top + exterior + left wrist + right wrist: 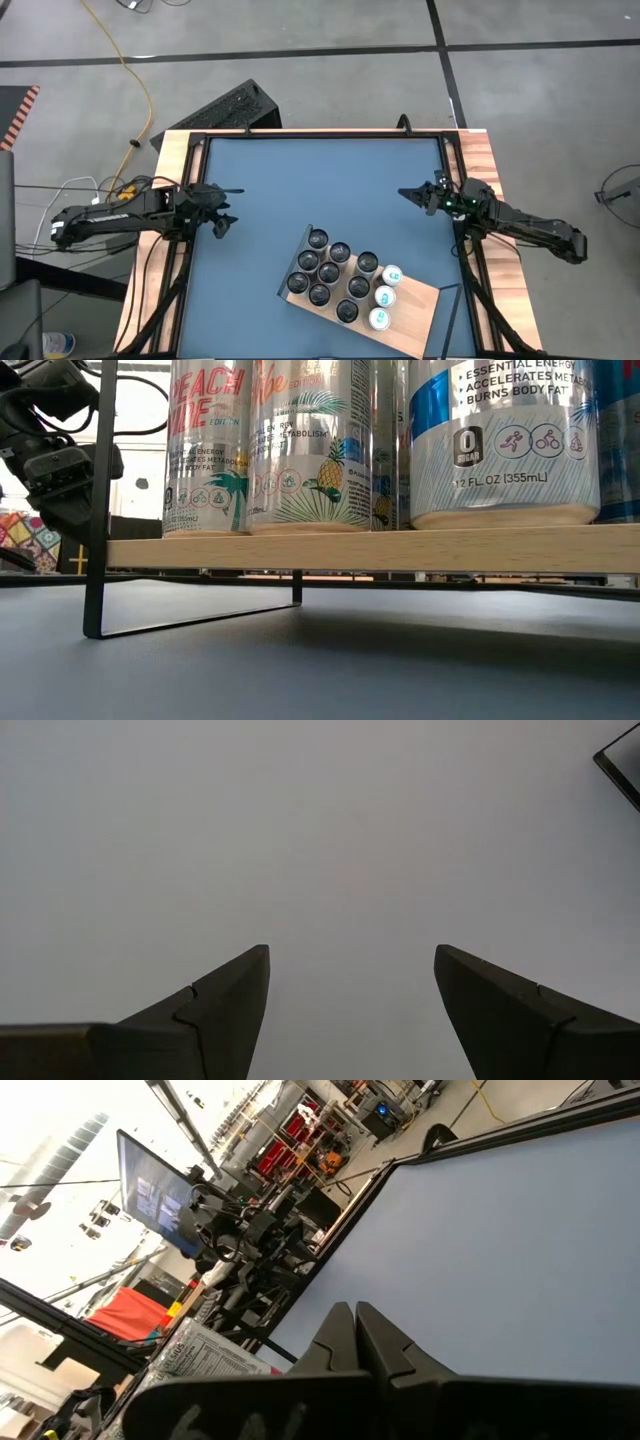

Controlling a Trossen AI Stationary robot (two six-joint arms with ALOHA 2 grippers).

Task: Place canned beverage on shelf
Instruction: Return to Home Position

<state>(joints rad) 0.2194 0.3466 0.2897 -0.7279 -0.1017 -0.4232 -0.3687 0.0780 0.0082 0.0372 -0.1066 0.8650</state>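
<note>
The shelf [415,302], a light-wood board on thin dark legs, stands slantwise on the blue table near its front edge. Several cans [335,272] stand upright on it, three of them with white tops [385,295]. The low view shows the cans [300,450] resting by their bases on the board [400,550]. My left gripper [222,210] hovers open at the table's left side, with nothing but bare table between its fingers [350,955]. My right gripper [408,195] is shut and empty at the right side [355,1308], pointing level across the table.
Wooden strips [170,150] and a dark frame [320,133] edge the table. The blue surface [320,180] between the two grippers and beyond the shelf holds nothing. The right wrist view shows my left arm [240,1230] across the table and a cluttered room behind it.
</note>
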